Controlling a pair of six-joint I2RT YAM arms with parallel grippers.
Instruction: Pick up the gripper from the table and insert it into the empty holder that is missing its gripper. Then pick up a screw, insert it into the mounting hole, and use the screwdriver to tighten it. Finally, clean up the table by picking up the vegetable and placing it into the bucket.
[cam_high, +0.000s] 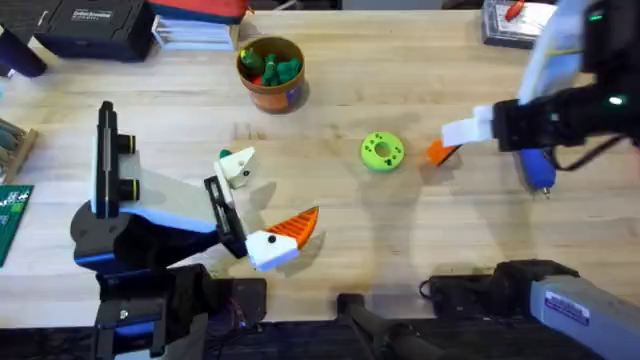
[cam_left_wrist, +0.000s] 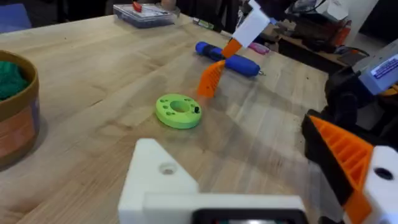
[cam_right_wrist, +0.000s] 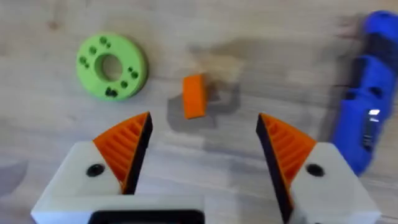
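My right gripper hangs open low over the table, right of the lime-green disc. In the right wrist view a small orange piece lies on the wood between its spread orange-padded fingers. The blue screwdriver lies flat just right of that gripper, also seen as the blue screwdriver. My left gripper stands open near the front, nothing between its fingers. The orange-brown bucket at the back holds green and orange toy vegetables. The empty holder is my left gripper's white finger without an orange pad, and the screws are in the disc.
A clear tray with small parts sits at the back right. Black cases and a box line the back left. A green circuit board lies at the left edge. Bare wood runs between the disc and the bucket.
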